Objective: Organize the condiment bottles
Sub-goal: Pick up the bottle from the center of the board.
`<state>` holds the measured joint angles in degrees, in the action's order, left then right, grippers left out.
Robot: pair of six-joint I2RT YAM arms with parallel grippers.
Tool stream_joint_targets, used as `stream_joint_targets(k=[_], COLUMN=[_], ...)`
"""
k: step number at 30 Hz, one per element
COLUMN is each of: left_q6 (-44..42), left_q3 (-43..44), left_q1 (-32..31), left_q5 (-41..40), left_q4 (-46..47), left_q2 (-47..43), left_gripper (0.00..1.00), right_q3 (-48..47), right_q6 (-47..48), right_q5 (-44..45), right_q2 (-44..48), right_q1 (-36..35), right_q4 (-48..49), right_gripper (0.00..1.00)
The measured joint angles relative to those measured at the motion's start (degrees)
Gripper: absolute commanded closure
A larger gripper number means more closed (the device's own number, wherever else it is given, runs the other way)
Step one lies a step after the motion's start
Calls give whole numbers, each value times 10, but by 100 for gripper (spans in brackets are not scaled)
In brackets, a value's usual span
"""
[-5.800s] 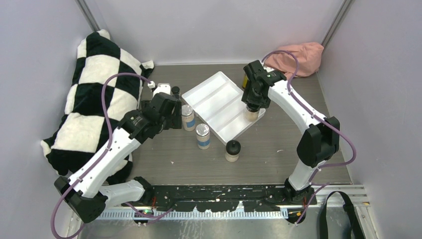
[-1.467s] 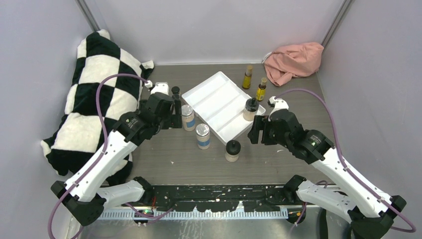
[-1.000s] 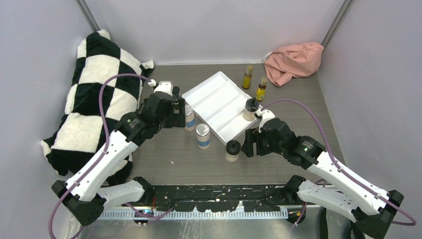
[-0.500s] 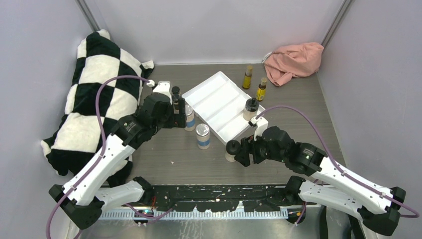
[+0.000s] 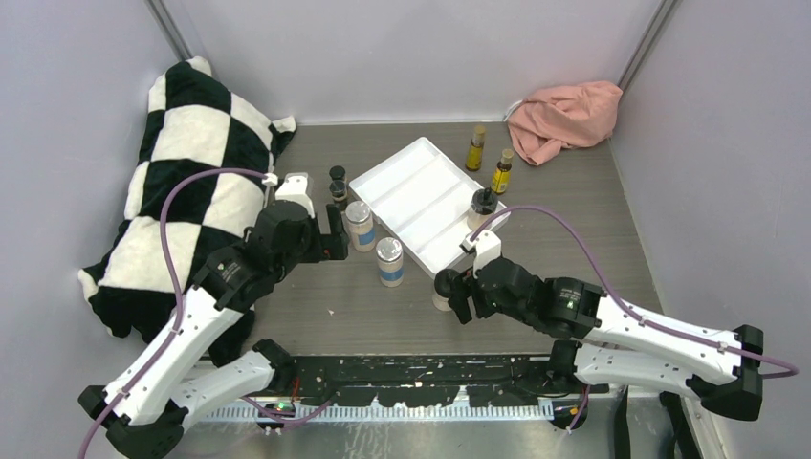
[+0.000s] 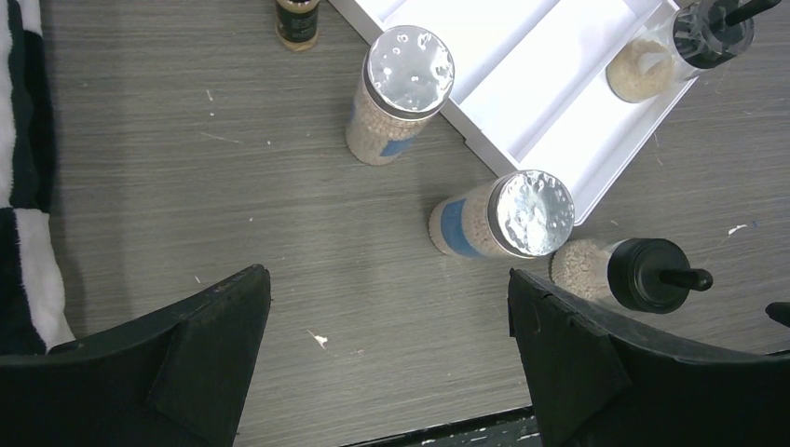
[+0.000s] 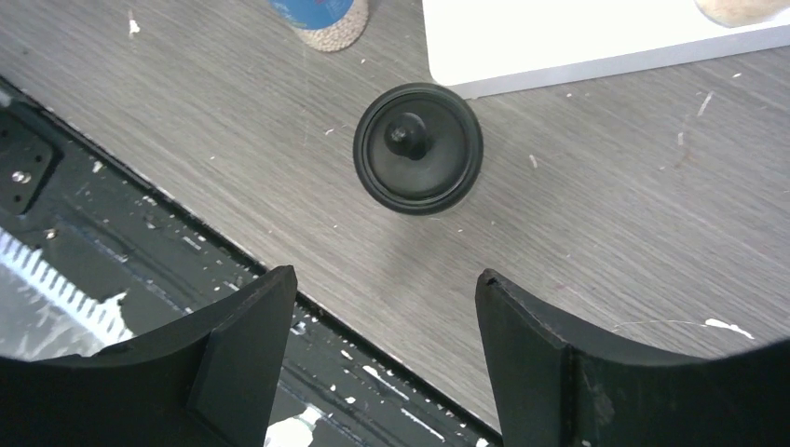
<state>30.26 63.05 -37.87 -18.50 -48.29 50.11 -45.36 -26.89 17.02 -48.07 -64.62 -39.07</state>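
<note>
Overhead, wrists downward — likely shared jar [image 5: 447,285]

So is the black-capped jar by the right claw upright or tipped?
Upright: the black-capped jar shows its round cap squarely from above.

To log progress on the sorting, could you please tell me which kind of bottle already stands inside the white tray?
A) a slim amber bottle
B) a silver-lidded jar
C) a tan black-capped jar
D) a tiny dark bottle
C: one tan black-capped jar stands in the right-hand corner of the white tray, and the tray's channels hold nothing else.
</note>
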Motion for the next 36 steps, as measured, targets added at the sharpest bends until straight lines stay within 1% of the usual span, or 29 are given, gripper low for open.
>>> stream_joint_targets(k=[6,9,15,20,36], left_q6=[9,8,8,8,8], left_q3=[-7,-7,-7,-7,-7], left_q1=[0,0,0,0,0], left_q5=[-1,-2,-5,-5,-5], left_q4=[0,-1,-1,-1,-1], left_q2=[-9,-9,-9,-9,-8], left_gripper=[1,1,1,1,1], right_q3=[0,-1,-1,-1,18], right_q6=[-3,-3,1,11,29], right_q5=[81,115,146,164,166], right_q2=[-20,-50,-93,-95,-121], right_q1=[-45,-62,-69,-69,-66], right_q4=[3,7,21,43,106], right_gripper=[19,16,11,8,5])
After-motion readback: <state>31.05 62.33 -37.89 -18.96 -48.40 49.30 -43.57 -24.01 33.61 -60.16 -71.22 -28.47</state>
